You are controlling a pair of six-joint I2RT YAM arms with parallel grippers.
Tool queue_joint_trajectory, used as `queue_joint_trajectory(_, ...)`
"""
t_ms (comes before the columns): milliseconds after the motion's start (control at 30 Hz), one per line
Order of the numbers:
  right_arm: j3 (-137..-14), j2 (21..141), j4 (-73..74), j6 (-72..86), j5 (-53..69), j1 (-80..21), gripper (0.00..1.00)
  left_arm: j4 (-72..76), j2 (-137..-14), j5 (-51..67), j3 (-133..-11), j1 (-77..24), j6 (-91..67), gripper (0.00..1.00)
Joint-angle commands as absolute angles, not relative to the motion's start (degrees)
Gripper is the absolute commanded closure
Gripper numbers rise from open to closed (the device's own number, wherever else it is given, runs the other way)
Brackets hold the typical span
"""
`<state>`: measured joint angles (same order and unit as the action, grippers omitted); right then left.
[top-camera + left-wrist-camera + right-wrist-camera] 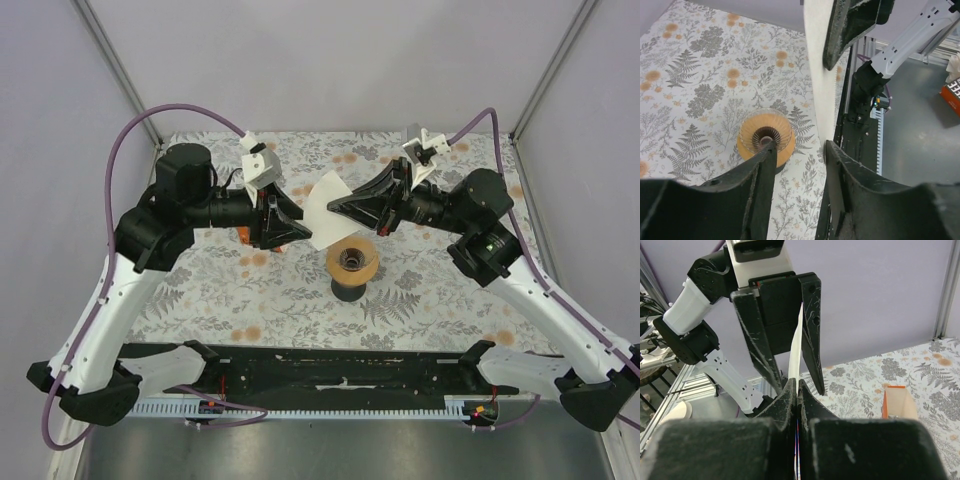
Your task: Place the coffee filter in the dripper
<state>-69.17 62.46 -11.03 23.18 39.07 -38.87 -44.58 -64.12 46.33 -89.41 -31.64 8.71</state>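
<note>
White coffee filter (796, 347) — edge-on, partly hidden.

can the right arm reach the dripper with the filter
Probably yes: the right gripper pinches the coffee filter in the air near the dripper, whose mouth is bare. The left gripper, jaws open, straddles the filter and might snag it.

A fern-and-flower printed surface (250, 300) carries 1 orange-and-white carton (898, 402) toward 9 o'clock in the top view, with plain lilac walls (330, 60) rising at 12 o'clock.
</note>
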Motion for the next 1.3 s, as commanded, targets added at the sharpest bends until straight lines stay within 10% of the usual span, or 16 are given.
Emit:
queue_joint_trajectory(0,-70.31,63.63,-14.07,24.00,40.34,-39.38,1.00,-40.78,-65.21,45.96,-91.14,-32.08,6.42,0.60)
queue_joint_trajectory(167,-71.72,65.30,-10.29,21.36,40.87,-39.46,1.00,-39.64,-65.04,50.09,-90.97,-31.99,3.00,0.95)
queue_joint_trajectory(333,-74.17,65.92,-3.62,15.66,38.59,-39.29,0.94,-38.76,-64.16,49.13,-89.47,-31.91,-3.50,0.98)
queue_joint_trajectory(533,-76.73,63.82,6.67,4.42,30.53,-39.11,0.29,-34.98,-62.76,48.69,-85.26,-29.19,-15.10,0.98)
queue_joint_trajectory(1267,-39.29,51.32,-34.25,-81.10,6.09,-60.10,0.11,-29.36,-64.07,53.96,-78.49,-23.73,-29.09,0.98)
